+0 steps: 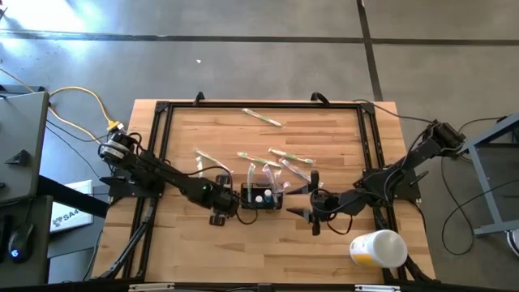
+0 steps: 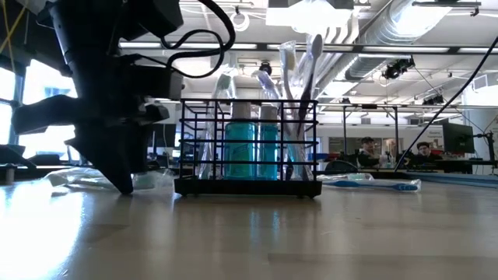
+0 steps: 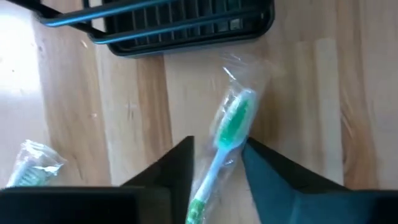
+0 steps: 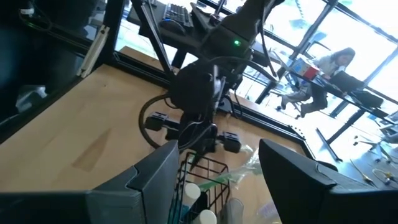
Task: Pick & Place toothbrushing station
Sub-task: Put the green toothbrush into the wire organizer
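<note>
The small black wire caddy box [image 1: 260, 197] sits upright on the pale wooden tabletop [image 1: 211, 251], between the two grippers. Standing in it are two teal bottles [image 2: 250, 140] and several clear-wrapped toothbrushes [image 2: 299, 74].

The left gripper [image 3: 216, 163] is down at the table just beside the caddy's end. Its two dark fingers [image 3: 176, 163] stand apart on either side of a green-and-white toothbrush in a clear wrapper [image 3: 230, 124]. The handle runs through the gap between the jaws and the bristle head pokes out beyond the fingertips, towards the caddy's base. I can't tell whether the jaws are actually pressing the handle or merely flanking it.

The right gripper [image 4: 217, 165] hangs at the other end of the caddy with its jaws spread wide and nothing between them; the caddy's wire rim shows just ahead of the gap.

More wrapped toothbrushes [image 1: 288, 154] lie on the wood beyond the caddy. A white-and-yellow cup [image 1: 378, 248] stands upright to the right of the right gripper, well apart from it.
</note>
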Robot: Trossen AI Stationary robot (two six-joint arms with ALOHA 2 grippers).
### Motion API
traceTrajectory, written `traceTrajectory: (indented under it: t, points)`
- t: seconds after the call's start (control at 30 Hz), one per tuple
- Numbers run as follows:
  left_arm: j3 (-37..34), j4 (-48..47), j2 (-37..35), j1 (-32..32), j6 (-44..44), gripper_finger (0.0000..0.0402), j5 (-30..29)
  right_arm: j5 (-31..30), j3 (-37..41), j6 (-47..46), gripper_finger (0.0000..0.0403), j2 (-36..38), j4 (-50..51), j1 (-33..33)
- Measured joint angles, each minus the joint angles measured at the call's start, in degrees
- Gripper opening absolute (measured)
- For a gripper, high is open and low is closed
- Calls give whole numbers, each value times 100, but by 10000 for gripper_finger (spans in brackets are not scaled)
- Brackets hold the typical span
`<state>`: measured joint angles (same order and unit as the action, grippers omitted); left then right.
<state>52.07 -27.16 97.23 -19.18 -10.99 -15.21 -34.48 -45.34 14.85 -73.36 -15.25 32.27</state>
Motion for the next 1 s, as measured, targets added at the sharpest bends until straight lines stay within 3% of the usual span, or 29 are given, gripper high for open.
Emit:
traceTrajectory:
  t: [0.3, 0.73, 0.87, 1.0]
  points:
    - [-2, -143, 7, -7, -459, 9, 265, -11, 0, 0, 216, 0, 17, 0]
    - [-27, -487, -123, -811, -1175, 3, -61, -13, 0, -2, 216, 0, 44, 0]
    - [-48, -488, -383, -1047, -1182, 2, -15, -57, 0, -83, 216, 0, 46, 0]
    - [-39, -350, -675, -1261, -1132, 2, -346, -57, 0, -173, 216, 0, 84, 0]
